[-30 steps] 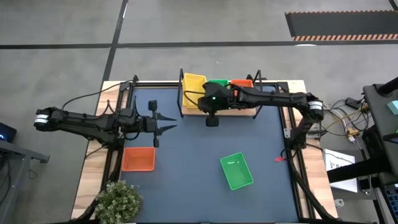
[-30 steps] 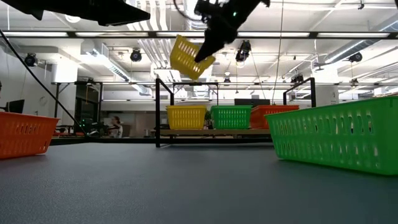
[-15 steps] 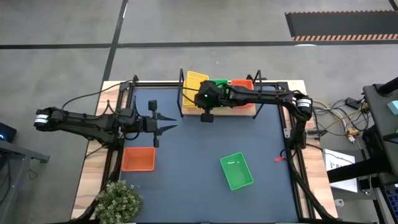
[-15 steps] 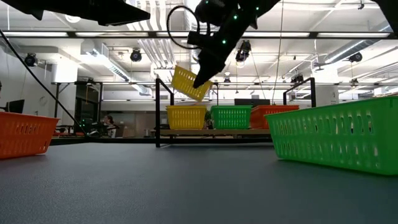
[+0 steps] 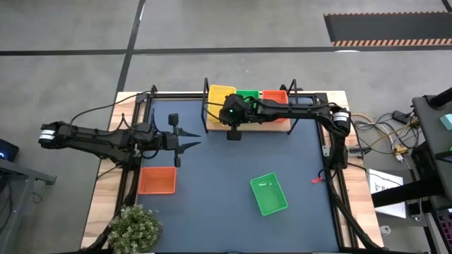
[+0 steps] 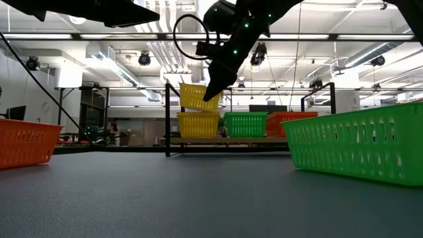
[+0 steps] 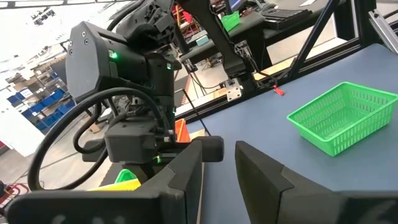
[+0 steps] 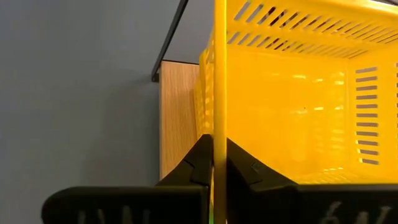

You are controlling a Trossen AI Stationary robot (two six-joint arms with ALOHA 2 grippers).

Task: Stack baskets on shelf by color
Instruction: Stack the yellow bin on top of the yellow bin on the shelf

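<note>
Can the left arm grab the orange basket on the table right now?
Probably yes. The left gripper is empty and open, hovering just beyond the orange basket, which sits alone on the blue tabletop with nothing between them. The right gripper is busy at the shelf.

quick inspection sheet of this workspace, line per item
surface: dark blue tabletop, wood strips along its edges
job's things: shelf holds a yellow basket, a green basket and a red-orange basket; a held yellow basket hangs tilted just above the yellow one; a loose green basket and a loose red-orange basket sit on the tabletop
clutter: potted plant at a table corner
grippers: right gripper shut on the held yellow basket's rim; left gripper open, empty, above the tabletop's left side
cables: wires beside the table
surroundings: a workshop room beyond the shelf, with a person far back
</note>
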